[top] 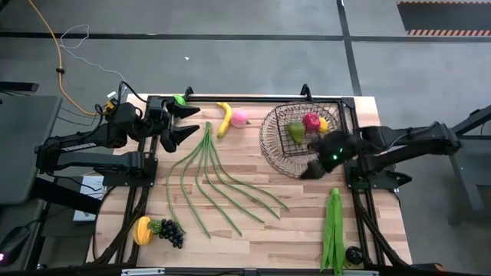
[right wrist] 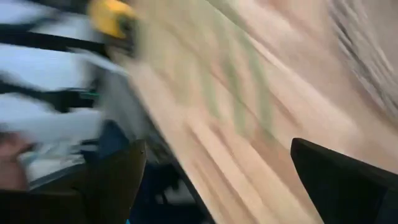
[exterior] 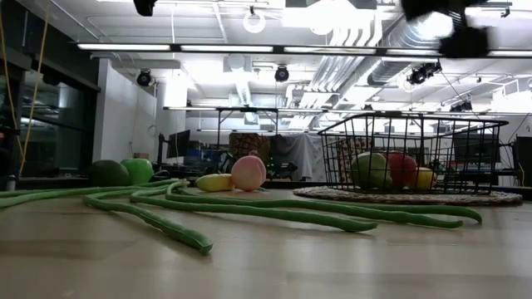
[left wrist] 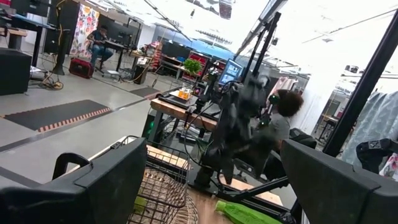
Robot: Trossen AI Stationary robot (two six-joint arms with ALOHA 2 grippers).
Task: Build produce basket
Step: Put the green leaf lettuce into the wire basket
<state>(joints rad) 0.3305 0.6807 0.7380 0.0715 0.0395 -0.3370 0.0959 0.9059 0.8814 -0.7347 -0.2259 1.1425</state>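
The wire basket (top: 285, 149) stands at the table's far right and holds a green pear (top: 296, 132), a red pepper (top: 311, 120) and a lemon (top: 324, 123). Lying on the wood are a banana (top: 224, 119), a pink peach (top: 240, 116), long green beans (top: 219, 180), dark grapes (top: 172, 232) and leafy greens (top: 333, 226). A green apple (exterior: 138, 170) and an avocado (exterior: 108, 173) sit at the far left. My left gripper (top: 188, 123) is open, raised near the far left. My right gripper (top: 313, 165) is open above the basket's near rim, tipped down toward the table.
A yellow fruit (top: 143, 230) lies beside the grapes at the near left. Black frame rails (top: 360, 207) run along both table sides. Bare wood (top: 291, 230) shows between the beans and the leafy greens. A person (left wrist: 283, 118) is in the room beyond the table.
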